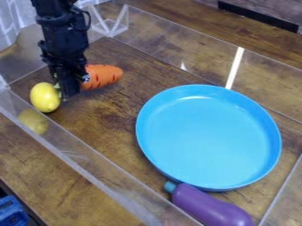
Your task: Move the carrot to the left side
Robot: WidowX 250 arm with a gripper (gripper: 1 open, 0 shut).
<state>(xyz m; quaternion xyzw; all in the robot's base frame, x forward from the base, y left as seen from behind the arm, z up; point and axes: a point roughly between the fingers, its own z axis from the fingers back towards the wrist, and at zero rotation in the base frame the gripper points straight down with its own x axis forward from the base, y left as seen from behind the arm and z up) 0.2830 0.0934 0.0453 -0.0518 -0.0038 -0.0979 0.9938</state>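
Observation:
The orange carrot (104, 76) lies level just above the wooden table, its leafy end tucked at the fingertips of my black gripper (69, 86). The gripper points straight down and is shut on that end, so the carrot's body sticks out to the right. The gripper's fingers hide the leafy top. The gripper stands at the left of the table, right beside the yellow lemon (45, 97).
A big blue plate (207, 137) fills the right half of the table. A purple eggplant (210, 208) lies at its near edge. Clear plastic walls (71, 150) run along the table's front left and back.

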